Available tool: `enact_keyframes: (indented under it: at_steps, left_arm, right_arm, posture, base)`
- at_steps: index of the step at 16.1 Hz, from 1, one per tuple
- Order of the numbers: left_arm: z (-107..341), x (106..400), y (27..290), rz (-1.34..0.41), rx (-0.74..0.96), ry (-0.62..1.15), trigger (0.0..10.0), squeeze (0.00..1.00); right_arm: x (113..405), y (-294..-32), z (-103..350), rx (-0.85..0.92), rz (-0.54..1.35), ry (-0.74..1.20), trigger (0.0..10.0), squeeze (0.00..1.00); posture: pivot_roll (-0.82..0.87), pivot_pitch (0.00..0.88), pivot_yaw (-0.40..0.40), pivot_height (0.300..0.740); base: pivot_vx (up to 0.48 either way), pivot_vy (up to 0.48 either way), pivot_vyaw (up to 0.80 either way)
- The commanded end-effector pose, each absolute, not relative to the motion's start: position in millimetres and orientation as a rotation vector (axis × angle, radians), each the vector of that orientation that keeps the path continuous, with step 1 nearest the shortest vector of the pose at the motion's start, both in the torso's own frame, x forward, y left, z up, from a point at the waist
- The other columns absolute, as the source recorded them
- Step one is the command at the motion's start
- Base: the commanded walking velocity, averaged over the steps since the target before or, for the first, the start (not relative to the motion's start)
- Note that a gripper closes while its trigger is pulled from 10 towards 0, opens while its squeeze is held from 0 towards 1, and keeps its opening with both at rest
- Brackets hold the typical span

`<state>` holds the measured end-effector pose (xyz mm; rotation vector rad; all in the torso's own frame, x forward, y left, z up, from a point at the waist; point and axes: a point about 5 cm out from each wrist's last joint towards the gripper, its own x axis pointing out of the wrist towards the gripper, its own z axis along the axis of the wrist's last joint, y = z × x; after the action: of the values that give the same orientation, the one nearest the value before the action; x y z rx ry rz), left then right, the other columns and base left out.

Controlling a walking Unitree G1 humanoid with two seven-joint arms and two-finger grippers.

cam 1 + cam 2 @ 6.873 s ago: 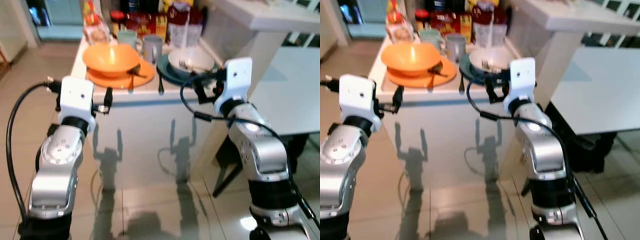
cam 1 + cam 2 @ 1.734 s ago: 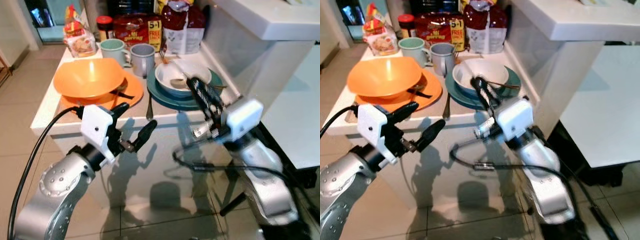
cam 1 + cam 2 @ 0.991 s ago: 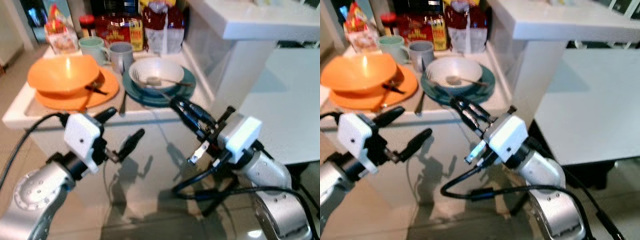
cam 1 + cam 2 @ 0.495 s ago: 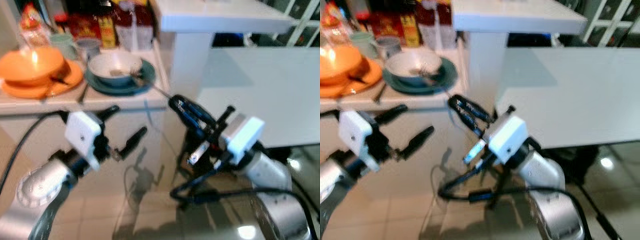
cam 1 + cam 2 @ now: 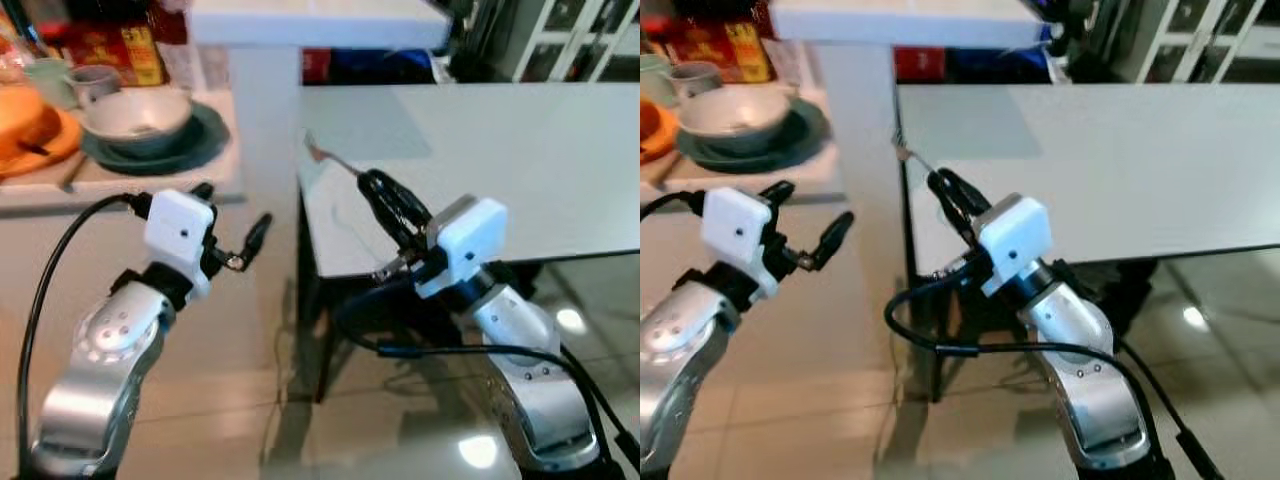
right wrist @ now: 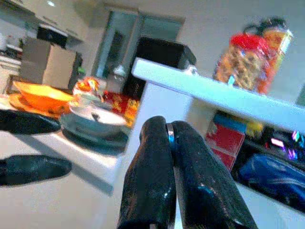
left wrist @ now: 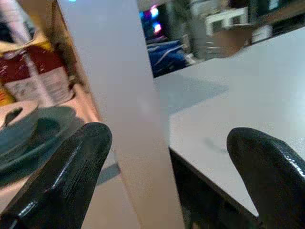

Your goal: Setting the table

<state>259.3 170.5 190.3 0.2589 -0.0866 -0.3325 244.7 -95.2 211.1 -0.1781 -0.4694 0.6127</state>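
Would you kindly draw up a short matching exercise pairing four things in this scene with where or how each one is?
Things:
1. fork
2. white bowl
3. left gripper
4. grey mug

States:
A. open and holding nothing
B. behind the teal plate
C. clamped in the right gripper, over the white table
D. resting on the teal plate

Pairs: 1-C, 2-D, 3-A, 4-B

2 mugs (image 5: 72,80), 2 bowls (image 5: 135,112), 1 fork (image 5: 330,157)
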Motion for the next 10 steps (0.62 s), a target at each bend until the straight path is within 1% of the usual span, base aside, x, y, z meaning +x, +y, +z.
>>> enact_keyframes:
  at_steps: [1, 2, 3, 4, 5, 6, 8, 10]
  left_arm:
    - [189, 265, 167, -0.305, 0.283, -0.077, 10.0, 0.00]
    - [187, 268, 169, -0.265, 0.285, -0.070, 10.0, 0.00]
    - [185, 271, 169, -0.241, 0.289, -0.070, 10.0, 0.00]
    - [185, 272, 168, -0.234, 0.301, -0.073, 10.0, 0.00]
    - [185, 273, 163, -0.238, 0.319, -0.094, 10.0, 0.00]
    - [186, 273, 161, -0.243, 0.313, -0.098, 10.0, 0.00]
    - [188, 275, 158, -0.237, 0.322, -0.111, 10.0, 0.00]
    - [190, 277, 155, -0.231, 0.349, -0.127, 10.0, 0.00]
  right_arm:
    - [250, -104, 197, -0.161, 0.551, -0.375, 10.0, 0.00]
    - [256, -111, 183, -0.192, 0.461, -0.296, 10.0, 0.00]
    - [264, -124, 167, -0.250, 0.312, -0.231, 10.0, 0.00]
    - [266, -129, 162, -0.238, 0.262, -0.207, 10.0, 0.00]
    - [275, -151, 152, -0.094, 0.116, -0.136, 10.0, 0.00]
    - [276, -157, 150, -0.058, 0.081, -0.128, 10.0, 0.00]
    - [280, -169, 150, -0.003, 0.038, -0.133, 10.0, 0.00]
    - [286, -167, 158, -0.037, 0.057, -0.176, 10.0, 0.00]
  posture:
    - [0.06, 0.000, 0.018, 0.740]
    - [0.06, 0.000, 0.020, 0.740]
    - [0.06, 0.000, 0.022, 0.740]
    - [0.06, 0.000, 0.022, 0.740]
    - [0.05, 0.000, 0.020, 0.740]
    - [0.05, 0.000, 0.019, 0.740]
    - [0.05, 0.000, 0.016, 0.740]
    - [0.05, 0.000, 0.020, 0.740]
  base:
    - [0.000, -0.472, 0.00]
    - [0.000, -0.472, 0.00]
    - [0.000, -0.472, 0.00]
    - [0.000, -0.472, 0.00]
    - [0.000, -0.472, 0.00]
    - [0.000, -0.472, 0.00]
    - [0.000, -0.472, 0.80]
    - [0.000, -0.472, 0.80]
